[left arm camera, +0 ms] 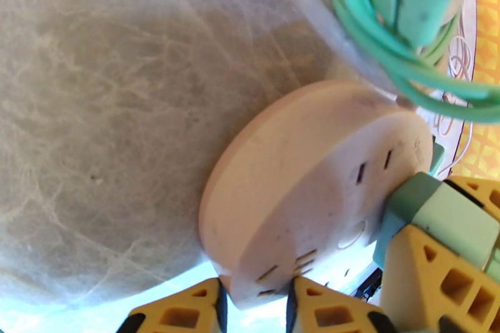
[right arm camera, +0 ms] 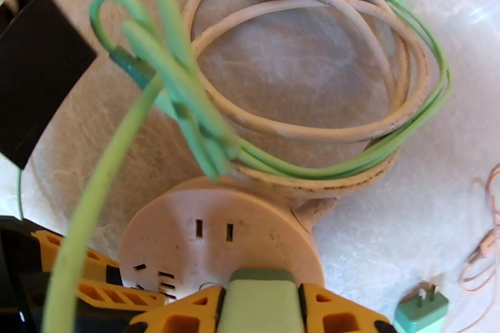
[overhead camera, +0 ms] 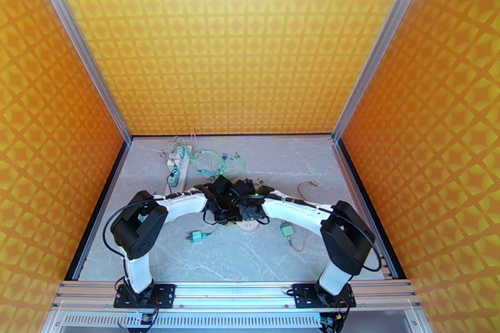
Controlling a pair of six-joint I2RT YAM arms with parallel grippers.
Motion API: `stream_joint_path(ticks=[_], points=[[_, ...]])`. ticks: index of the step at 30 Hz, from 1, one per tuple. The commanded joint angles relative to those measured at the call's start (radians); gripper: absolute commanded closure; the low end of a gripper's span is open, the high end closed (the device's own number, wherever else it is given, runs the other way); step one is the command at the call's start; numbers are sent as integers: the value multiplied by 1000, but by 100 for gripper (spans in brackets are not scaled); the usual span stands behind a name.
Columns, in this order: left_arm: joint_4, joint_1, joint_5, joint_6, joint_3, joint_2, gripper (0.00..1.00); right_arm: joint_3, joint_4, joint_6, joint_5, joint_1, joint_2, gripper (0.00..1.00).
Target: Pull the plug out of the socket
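Right arm (overhead camera: pixel 294 210) bent inward, pincer (right arm camera: pixel 259 295) clamping plug (right arm camera: pixel 261 312) (on round socket (right arm camera: pixel 206 247))

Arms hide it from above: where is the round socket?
Top view: the round socket sits mid-table, left gripper pinching its rim, right gripper clamped on the green plug in it.

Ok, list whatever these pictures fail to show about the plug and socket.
Top external: socket mostly covered by both wrists, too small for detail.
Right wrist: plug cut off by the bottom edge; its pins hidden against the socket face.
Left wrist: left tool cropped at the bottom edge; green cable blurred near the lens.
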Motion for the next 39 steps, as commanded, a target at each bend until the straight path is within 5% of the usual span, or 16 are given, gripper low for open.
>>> stream_joint_path(ticks=[1,6,15,24,32,39], points=[[-97,-45,-138,18,-64,136,71,65,98,-23,-139,96,6,74],[-97,-45,-138,16,-68,136,71,3,130,-15,-121,79,-55,75],[-93,-45,-138,17,-77,133,72,-143,249,33,-273,-88,-206,75],[-94,-43,-139,19,-81,112,71,-99,126,-19,-159,-103,-249,75],[-121,-42,-139,24,-50,44,70,-77,62,-79,-120,-214,-348,74],[-148,-40,-139,37,-5,-42,58,-3,-33,-174,-34,-297,-377,73]])
